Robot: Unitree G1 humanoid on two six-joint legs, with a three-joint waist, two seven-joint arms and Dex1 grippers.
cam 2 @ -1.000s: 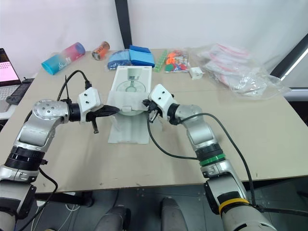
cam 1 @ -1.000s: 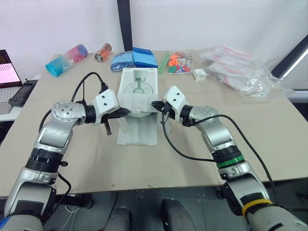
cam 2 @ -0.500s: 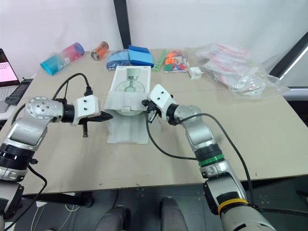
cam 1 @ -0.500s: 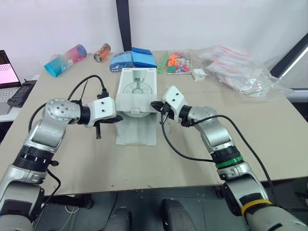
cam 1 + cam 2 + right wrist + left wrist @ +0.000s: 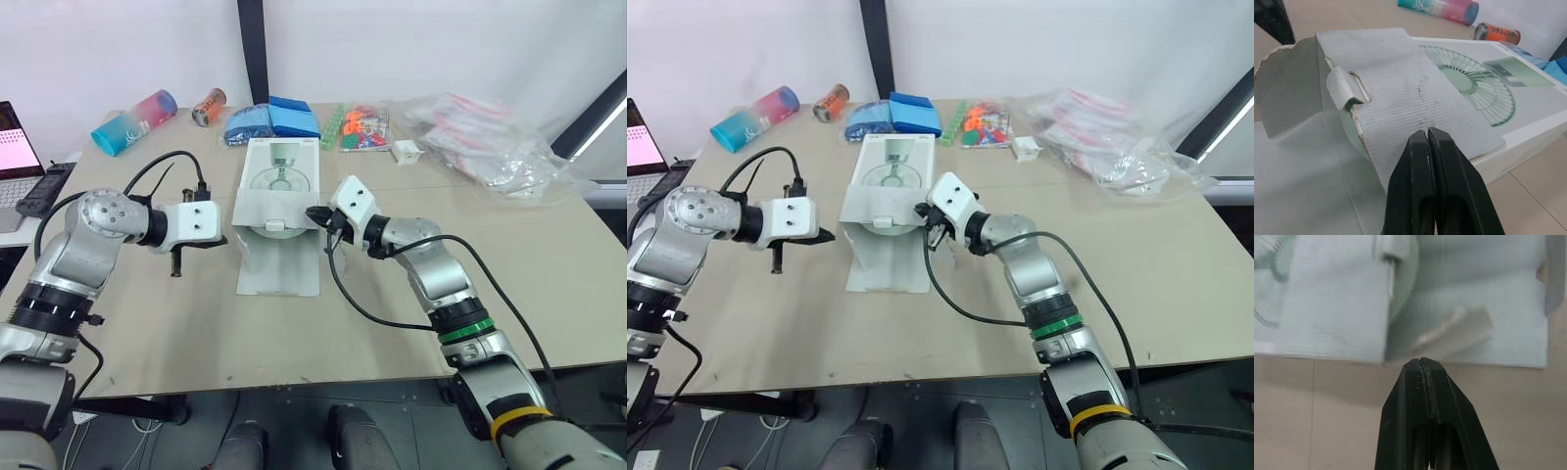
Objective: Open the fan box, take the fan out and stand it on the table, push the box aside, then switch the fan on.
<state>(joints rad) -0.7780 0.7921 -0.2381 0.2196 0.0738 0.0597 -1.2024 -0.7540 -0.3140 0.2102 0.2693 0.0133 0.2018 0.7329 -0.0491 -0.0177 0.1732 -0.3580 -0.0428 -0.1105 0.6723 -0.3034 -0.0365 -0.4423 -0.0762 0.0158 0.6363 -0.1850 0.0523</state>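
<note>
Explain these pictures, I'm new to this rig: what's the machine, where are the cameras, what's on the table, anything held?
It is a two-armed humanoid robot. Two wide pictures come from its head; two close ones from its wrists. On the table sits the white fan box, front flap down, with a bottle, a can and plastic bags behind. The left gripper is shut, clear of the box; the right gripper is shut at the box's right edge. Nothing looks held.

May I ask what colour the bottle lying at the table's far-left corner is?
The cylindrical bottle fades pink to turquoise; left eye view.
</note>
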